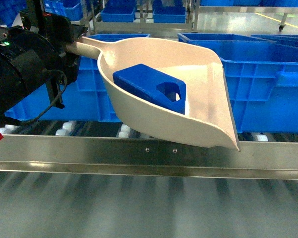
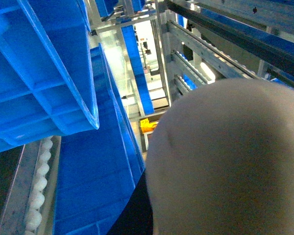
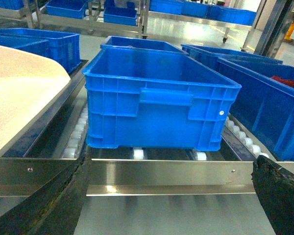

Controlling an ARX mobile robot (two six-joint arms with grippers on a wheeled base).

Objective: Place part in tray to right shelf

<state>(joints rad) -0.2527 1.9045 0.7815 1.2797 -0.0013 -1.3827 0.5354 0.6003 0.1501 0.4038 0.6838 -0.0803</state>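
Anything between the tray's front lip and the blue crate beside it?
Nothing: head view shows only open air between tray lip and blue crate.

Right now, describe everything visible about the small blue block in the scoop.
The small bright-blue plastic block is solid, glossy and jerrycan-shaped, with a cut-out handle hole at its right end. It lies tilted inside the large cream plastic scoop, leaning on the scoop's curved inner wall. Nothing else touches it.
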